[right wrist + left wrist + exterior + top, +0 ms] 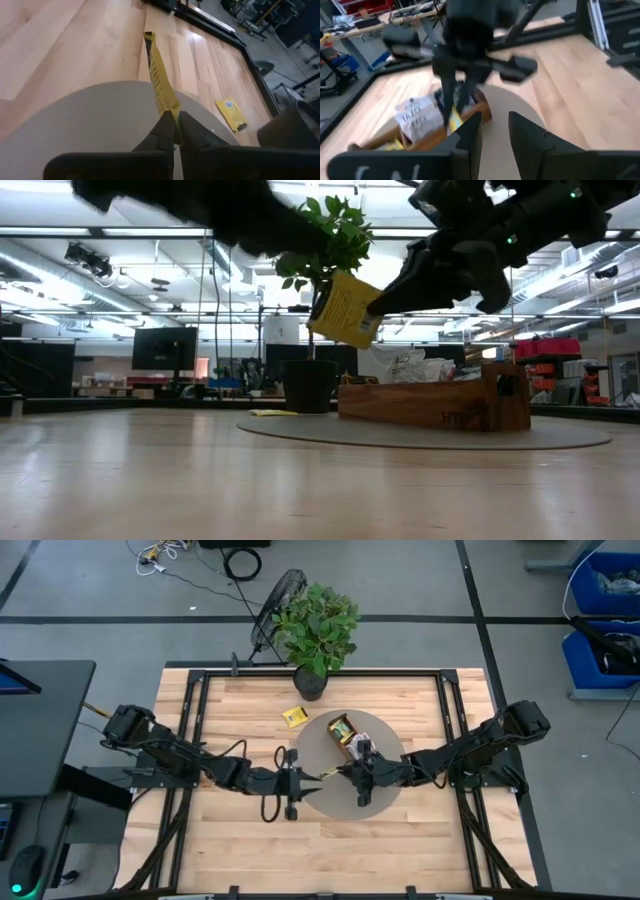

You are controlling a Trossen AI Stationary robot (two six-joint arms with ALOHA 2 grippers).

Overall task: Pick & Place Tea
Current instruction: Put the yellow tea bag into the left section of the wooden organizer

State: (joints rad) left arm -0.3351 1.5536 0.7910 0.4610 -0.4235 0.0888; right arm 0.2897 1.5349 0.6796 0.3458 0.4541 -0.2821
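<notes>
A yellow tea packet [345,308] hangs in the air over the round grey mat [385,795], with my right gripper [175,116] shut on it. My left gripper [495,120] stands open just to the packet's left [312,780], with nothing between its fingers. The long wooden box [350,737] sits on the mat's far part with more packets in it, a white one [417,117] sticking up. Another yellow packet [293,717] lies flat on the table, beyond the mat's left edge. My right gripper pinches the yellow packet by one edge [170,106] between its two fingers. The fingers come from the table's right, slanting a little downward. The packet stands out beyond the fingertips, tilted, and is lifted clear of the mat and the box.
A potted green plant [315,630] stands at the table's far edge, behind the box. Bare wooden table lies near and to either side of the mat. A black metal frame [200,675] runs round the table top.
</notes>
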